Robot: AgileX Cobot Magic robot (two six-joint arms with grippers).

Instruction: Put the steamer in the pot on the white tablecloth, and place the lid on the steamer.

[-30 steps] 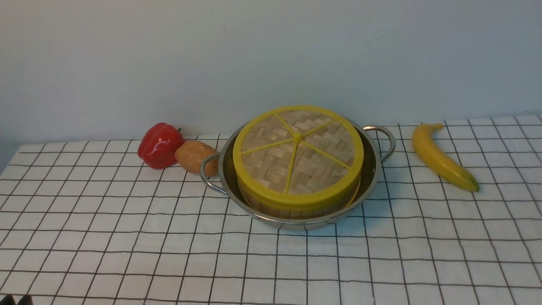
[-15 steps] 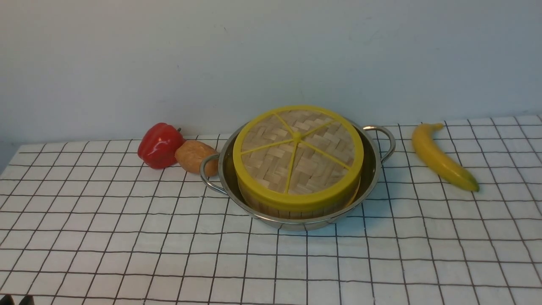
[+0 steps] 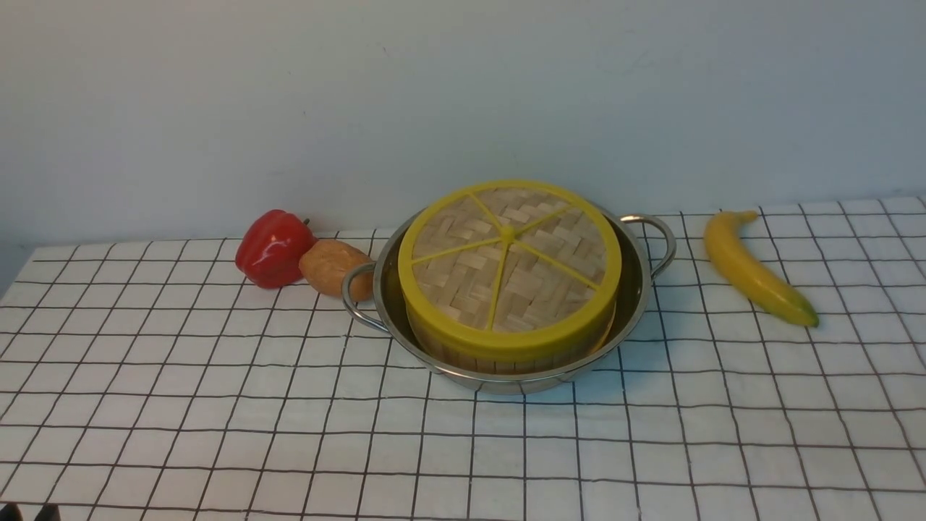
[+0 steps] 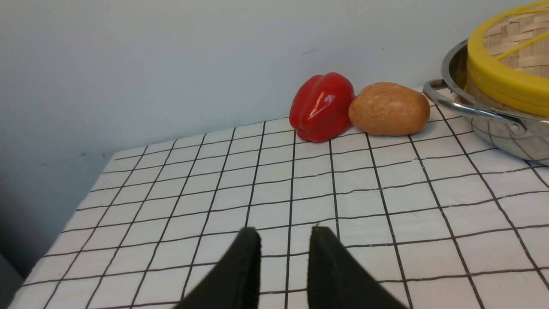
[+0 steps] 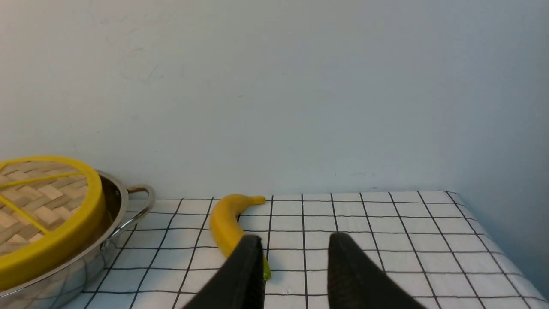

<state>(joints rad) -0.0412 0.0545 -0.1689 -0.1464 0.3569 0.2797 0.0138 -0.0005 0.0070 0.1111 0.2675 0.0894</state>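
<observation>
fingers parted and empty, lid seated on the steamer in the pot

the fingers (image 4: 240, 270) of the left gripper (image 4: 285, 234) stood a little apart with only gridded cloth showing between them, holding nothing. the right gripper (image 5: 296, 242) was the same: its two dark fingers (image 5: 356, 274) had a clear gap and nothing in it. both hung low over the near part of the white tablecloth (image 3: 217, 405), well apart from the pot, one out to the left, one out to the right. to my eye that spoke of arms with nothing left to carry, clear of the work, the right one still moving.

the pot (image 3: 640, 271) sat at the middle of the table, toward the far wall, with its loop handles out to left and right. the steamer (image 3: 470, 356) stood inside it, only a band of its slatted bamboo side showing below the lid, with a ring of shiny steel around it. the lid (image 3: 506, 260) lay flat on top, its yellow rim lining up with the basket all round, five yellow spokes meeting at the centre over pale woven strips. it looked level and seated, so i judged the task as good as done. whatever was in the basket was hidden.

a red pepper (image 3: 273, 247) and a brown potato (image 3: 331, 266) lay just left of the pot, the potato close by the left handle, and a banana (image 3: 752, 268) lay off to the right.
</observation>
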